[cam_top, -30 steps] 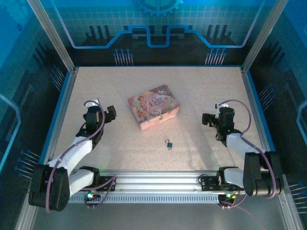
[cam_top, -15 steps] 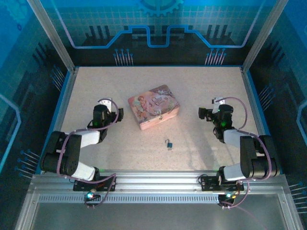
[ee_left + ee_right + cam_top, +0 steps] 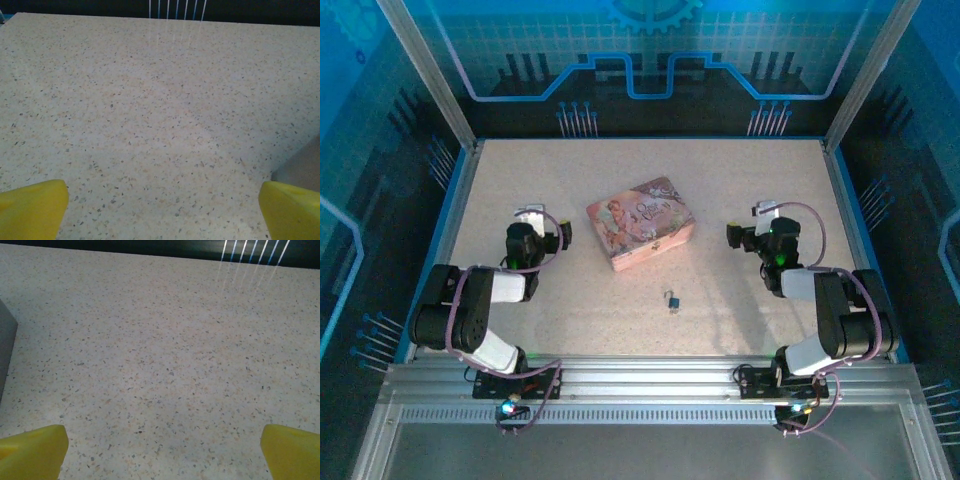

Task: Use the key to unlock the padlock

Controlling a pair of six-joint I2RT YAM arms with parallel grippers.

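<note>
Two grippers flank the pink picture-lidded box (image 3: 640, 222): the left gripper (image 3: 538, 235) to its left, the right gripper (image 3: 760, 238) to its right, both apart from it. Each has its yellow fingertips (image 3: 32, 207) spread wide over bare speckled table (image 3: 740, 170), holding nothing. Nearer the arms than the box, off its right front corner, the tiny dark padlock (image 3: 672, 300) lies untouched on the table.

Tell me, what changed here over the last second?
Both arms folded up, their elbows coming forward over the table. The left gripper came down and slid slightly right; the right gripper slid slightly left, toward the pink box. Both are open and empty. The box and the padlock stayed put.
</note>
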